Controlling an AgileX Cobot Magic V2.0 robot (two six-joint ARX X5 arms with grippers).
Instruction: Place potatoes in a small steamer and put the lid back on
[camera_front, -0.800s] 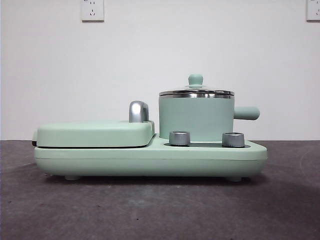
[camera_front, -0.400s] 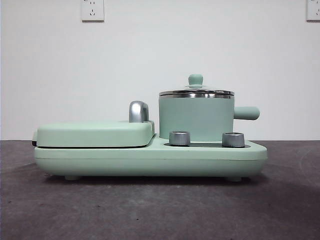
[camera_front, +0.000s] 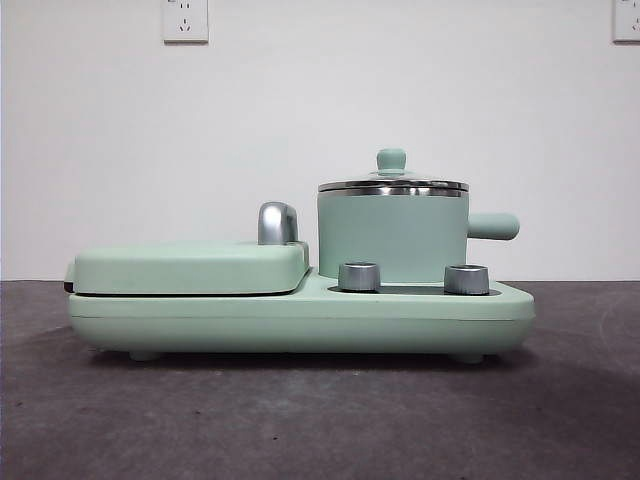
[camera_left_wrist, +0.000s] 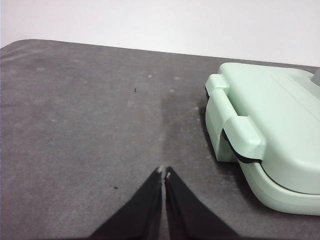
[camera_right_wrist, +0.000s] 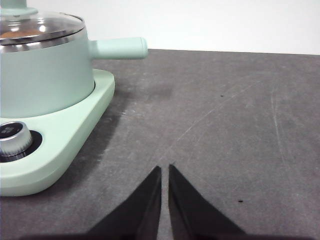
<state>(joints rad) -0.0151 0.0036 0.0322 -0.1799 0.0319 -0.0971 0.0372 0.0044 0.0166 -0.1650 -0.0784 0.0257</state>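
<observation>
Well apart from right gripper (camera_right_wrist: 164, 170): lid (camera_front: 392, 183) on small steamer (camera_front: 392, 235).

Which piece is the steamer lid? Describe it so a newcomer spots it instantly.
Start at the mint-green cooking station on the dark table. On the side with the two steel dials stands the small steamer, a round pot with a stubby side handle. The lid sits on top: clear glass, steel-rimmed, green knob, unlike the flat opaque griddle cover alongside.
</observation>
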